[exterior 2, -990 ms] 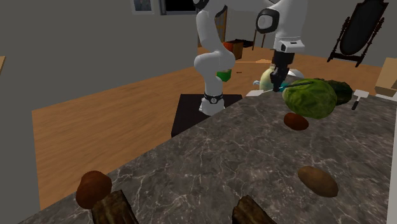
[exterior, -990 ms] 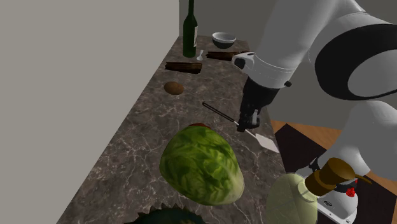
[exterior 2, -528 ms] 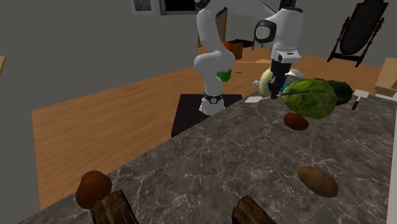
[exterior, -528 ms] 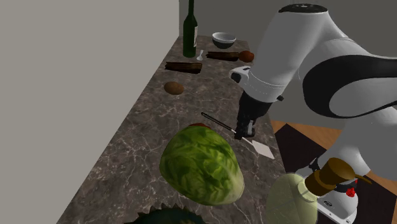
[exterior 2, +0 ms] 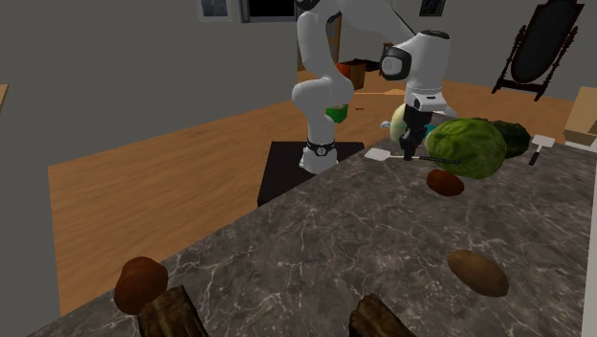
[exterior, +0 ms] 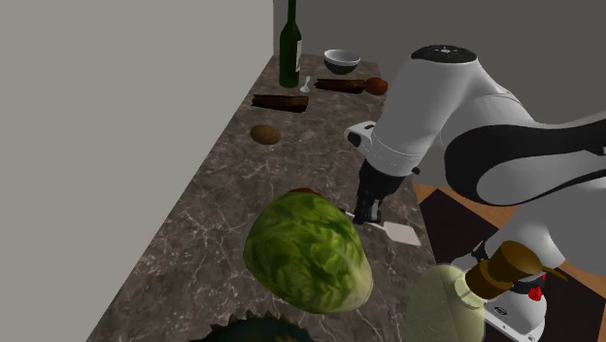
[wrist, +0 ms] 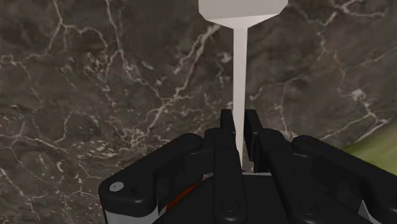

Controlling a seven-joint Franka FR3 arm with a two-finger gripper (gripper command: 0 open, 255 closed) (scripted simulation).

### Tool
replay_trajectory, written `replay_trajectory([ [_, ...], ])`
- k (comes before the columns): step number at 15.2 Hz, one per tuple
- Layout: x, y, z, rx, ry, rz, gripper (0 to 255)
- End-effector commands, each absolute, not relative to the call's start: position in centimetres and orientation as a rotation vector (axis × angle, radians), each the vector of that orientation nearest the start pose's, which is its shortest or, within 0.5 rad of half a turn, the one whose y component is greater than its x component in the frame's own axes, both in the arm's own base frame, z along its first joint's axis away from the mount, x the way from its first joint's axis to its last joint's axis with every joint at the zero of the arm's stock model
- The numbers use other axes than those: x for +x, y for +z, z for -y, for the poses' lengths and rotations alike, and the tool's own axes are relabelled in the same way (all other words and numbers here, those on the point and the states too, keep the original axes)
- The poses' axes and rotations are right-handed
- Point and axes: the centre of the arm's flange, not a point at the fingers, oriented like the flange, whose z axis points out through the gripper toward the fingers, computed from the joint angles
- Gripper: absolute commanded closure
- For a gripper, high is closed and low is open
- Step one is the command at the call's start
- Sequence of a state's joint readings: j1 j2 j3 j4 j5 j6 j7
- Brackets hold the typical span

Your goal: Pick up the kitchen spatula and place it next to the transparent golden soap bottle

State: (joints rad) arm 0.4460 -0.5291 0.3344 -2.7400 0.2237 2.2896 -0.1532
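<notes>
My black gripper (exterior: 367, 216) is shut on the kitchen spatula, clasping its thin neck (wrist: 240, 76) between the fingers. Its white blade (exterior: 400, 232) lies low at the dark marble counter's edge nearest the stand; whether it touches the stone I cannot tell. In the second exterior view, the gripper (exterior 2: 409, 155) holds the blade (exterior 2: 378, 152) out over the counter's far edge. The transparent golden soap bottle (exterior: 445, 303) with a brown cap stands nearer the camera than the blade. It also rises just behind the gripper as the bottle (exterior 2: 398, 119).
A big green lettuce (exterior: 309, 251) sits close beside the gripper, hiding the spatula's handle. Farther along the counter (exterior: 223, 194) are a potato (exterior: 265, 134), wood pieces (exterior: 280, 101), a dark bottle (exterior: 289, 49) and a bowl (exterior: 342, 61). A grey wall bounds the shoulder view's left.
The arm has come down and drawn toward the lettuce and soap bottle, carrying the spatula from a raised, tilted pose to low at the counter edge. The grip stayed shut.
</notes>
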Motion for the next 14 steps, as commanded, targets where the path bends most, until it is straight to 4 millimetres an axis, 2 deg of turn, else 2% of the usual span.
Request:
replay_trajectory([
  [1,26.3,36.4,-25.5,-2.897,-0.096,1.146,255],
  [3,26.3,35.0,-25.5,-2.897,-0.096,1.146,255],
  [11,26.3,35.0,-25.5,-2.897,-0.096,1.146,255],
  [12,26.3,35.1,-25.5,-2.897,-0.096,1.146,0],
  [14,26.3,35.1,-25.5,-2.897,-0.096,1.146,0],
])
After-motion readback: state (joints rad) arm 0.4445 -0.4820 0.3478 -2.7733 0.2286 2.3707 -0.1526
